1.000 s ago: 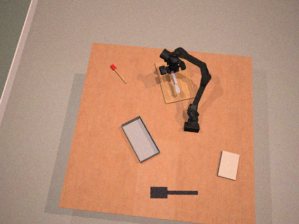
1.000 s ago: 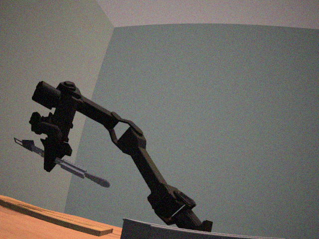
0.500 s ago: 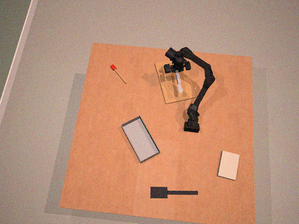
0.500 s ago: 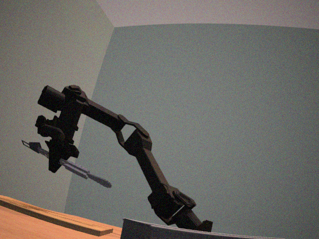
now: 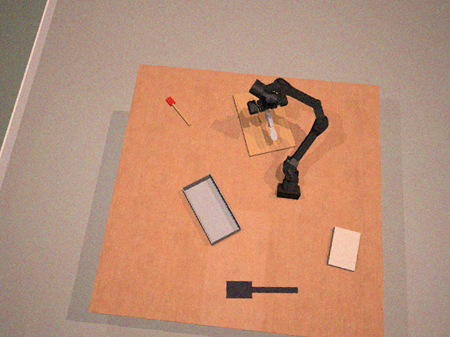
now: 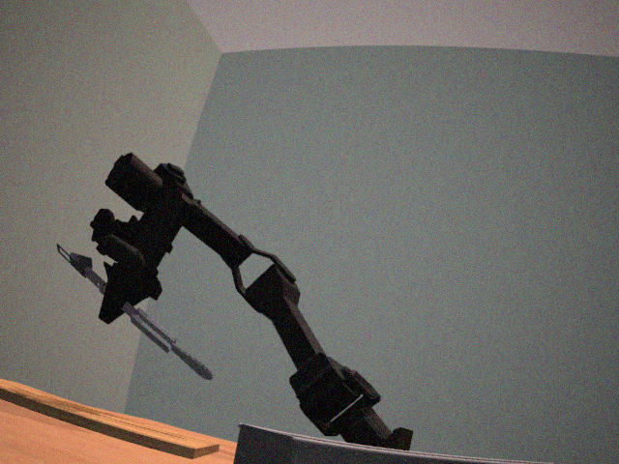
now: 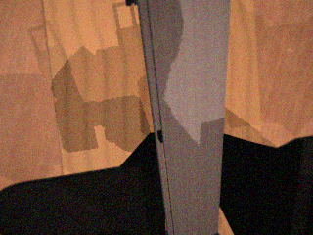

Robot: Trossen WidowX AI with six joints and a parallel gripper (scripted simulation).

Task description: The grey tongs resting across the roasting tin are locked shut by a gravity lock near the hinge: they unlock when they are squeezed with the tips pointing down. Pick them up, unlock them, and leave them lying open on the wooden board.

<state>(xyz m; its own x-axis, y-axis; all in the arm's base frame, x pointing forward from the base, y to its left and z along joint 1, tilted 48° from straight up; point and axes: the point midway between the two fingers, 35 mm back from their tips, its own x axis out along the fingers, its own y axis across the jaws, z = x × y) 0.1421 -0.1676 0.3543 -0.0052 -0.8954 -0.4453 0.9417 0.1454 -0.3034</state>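
Note:
The grey tongs (image 5: pixel 273 134) (image 6: pixel 192 364) (image 7: pixel 201 73) are in the air above the wooden board (image 5: pixel 256 147) (image 6: pixel 150 437) (image 7: pixel 78 29). They slant: the rounded tip end is low, toward the arm's base, and the end with the small loop is high. Their arms lie close together. My gripper (image 5: pixel 266 109) (image 6: pixel 111 308) (image 7: pixel 173 137) is shut on the tongs between the loop end and the tips, with a black finger on each side in the wrist view. Whether the lock is on cannot be told.
The roasting tin (image 5: pixel 210 212) (image 6: pixel 300 449) stands front left of the arm's base, with nothing across it. A red-headed stick (image 5: pixel 170 100) lies back left, a dark spatula (image 5: pixel 239 289) at the front, and a cream block (image 5: pixel 344 248) at the right.

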